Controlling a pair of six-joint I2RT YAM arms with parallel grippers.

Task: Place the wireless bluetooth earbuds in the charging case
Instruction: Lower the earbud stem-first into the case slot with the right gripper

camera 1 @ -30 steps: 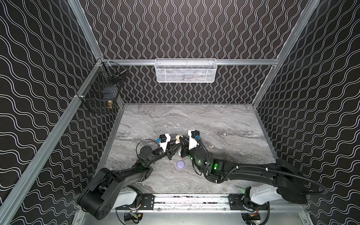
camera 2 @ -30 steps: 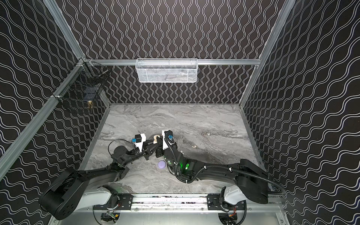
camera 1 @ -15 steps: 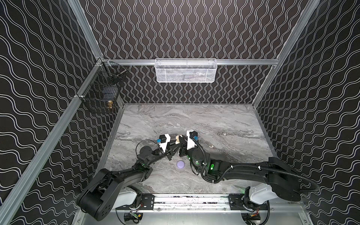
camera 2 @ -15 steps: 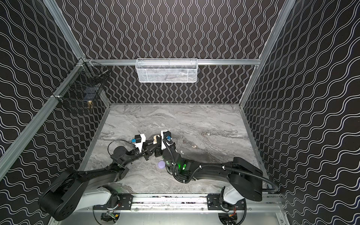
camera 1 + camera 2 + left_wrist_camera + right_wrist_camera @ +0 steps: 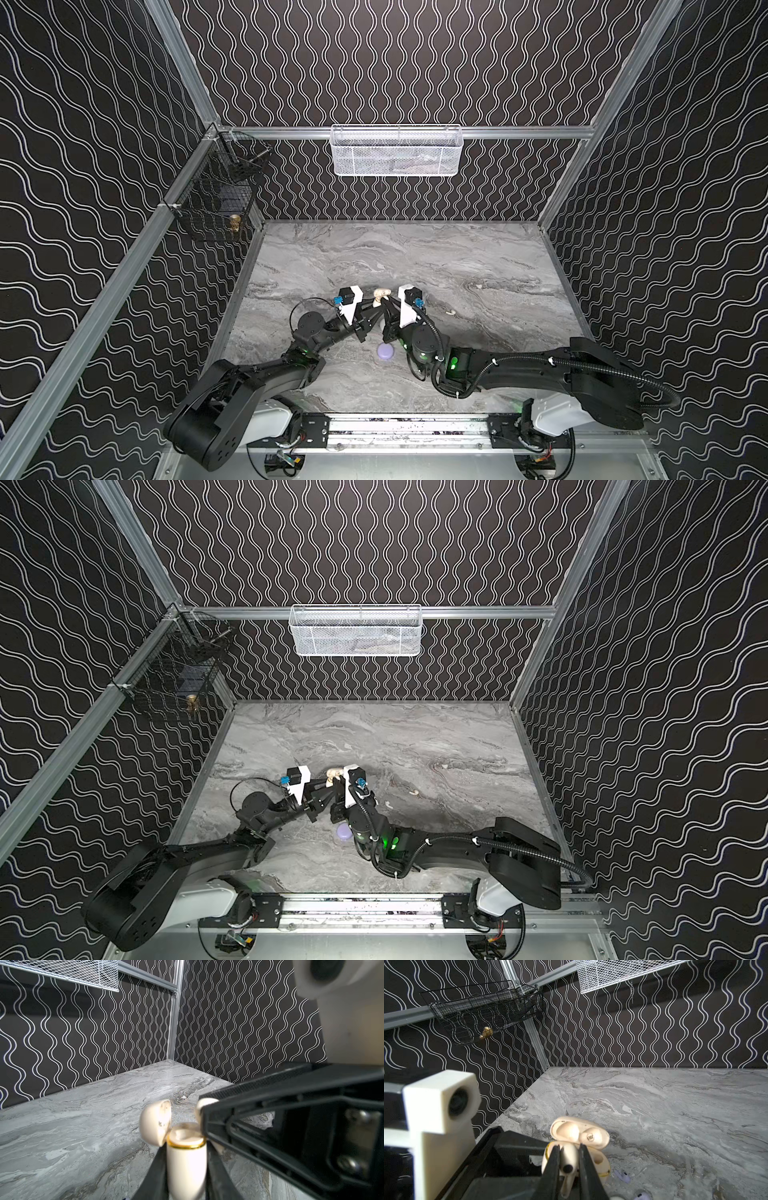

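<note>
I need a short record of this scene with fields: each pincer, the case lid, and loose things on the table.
left pincer: shut on the cream charging case
lid: open
right pincer: shut on a cream earbud, at the case's opening
earbud seated: cannot tell
loose on the table: lavender case, lavender earbud, pale earbud
</note>
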